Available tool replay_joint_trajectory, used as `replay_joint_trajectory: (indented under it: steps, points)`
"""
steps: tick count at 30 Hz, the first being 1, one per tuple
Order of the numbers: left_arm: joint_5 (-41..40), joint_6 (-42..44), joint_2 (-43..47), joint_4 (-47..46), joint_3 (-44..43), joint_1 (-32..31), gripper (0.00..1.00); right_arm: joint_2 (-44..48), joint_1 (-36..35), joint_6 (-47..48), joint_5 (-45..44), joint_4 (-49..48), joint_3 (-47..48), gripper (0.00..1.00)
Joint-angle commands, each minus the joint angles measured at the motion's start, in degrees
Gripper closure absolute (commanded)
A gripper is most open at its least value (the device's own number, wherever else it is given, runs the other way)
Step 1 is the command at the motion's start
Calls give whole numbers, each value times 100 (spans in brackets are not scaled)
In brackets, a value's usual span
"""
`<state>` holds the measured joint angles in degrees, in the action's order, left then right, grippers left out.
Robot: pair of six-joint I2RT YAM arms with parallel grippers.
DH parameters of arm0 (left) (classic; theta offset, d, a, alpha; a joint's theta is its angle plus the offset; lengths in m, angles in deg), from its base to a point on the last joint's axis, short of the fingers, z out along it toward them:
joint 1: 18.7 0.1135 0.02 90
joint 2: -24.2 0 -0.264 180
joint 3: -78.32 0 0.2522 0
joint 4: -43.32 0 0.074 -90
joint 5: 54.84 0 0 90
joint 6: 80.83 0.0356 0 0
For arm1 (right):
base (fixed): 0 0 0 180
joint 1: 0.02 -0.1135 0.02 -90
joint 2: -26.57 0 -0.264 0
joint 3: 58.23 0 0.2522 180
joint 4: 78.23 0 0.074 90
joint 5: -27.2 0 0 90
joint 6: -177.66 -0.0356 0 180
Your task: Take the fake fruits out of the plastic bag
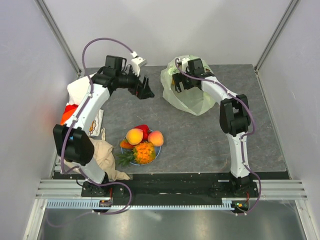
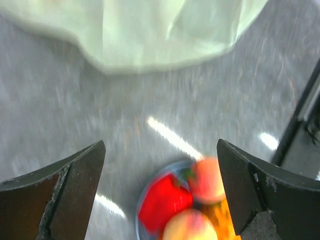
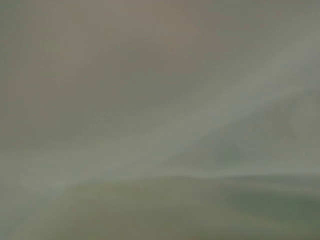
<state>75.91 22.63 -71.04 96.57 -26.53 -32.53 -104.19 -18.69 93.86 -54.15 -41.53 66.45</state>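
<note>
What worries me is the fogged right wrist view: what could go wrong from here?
The right gripper is down in the plastic bag and its camera shows only blurred film, so it may pinch film instead of fruit.
The left gripper hangs open, apart from the bag, so a lift could drag the unheld bag toward the plate of fake fruits.

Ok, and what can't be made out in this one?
Top view: the plastic bag and the wrist hide the tips of the right pincer and whether anything remains inside.
Right wrist view: only blurred pale film, nothing else.
Left wrist view: the plate and its fake fruits are motion-blurred, cut off by the bottom edge.
</note>
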Motion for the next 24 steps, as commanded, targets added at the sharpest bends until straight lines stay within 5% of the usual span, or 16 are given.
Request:
replay_joint_trajectory:
  steps: [1,8,10,13,14,24]
  points:
    - [-15,-624,-617,-1461,-1031,-471,1,112,-66,-92,-65,-184,256,2]
    - [-787,-818,-1338,-2314,-1472,-1008,1,200,-206,-180,-65,-193,106,2]
    - [-1234,-888,-1593,-2331,-1692,-1114,9,191,-198,-163,-73,-185,115,2]
    - [-1254,-994,-1673,-2358,-1790,-1105,52,165,-180,-66,-178,-193,167,2]
    - [-1297,-985,-1647,-2366,-1772,-1114,98,156,-154,-57,-205,-219,176,2]
    - [-271,-1249,-804,-1533,-902,-824,98,857,294,479,-829,18,-736,2]
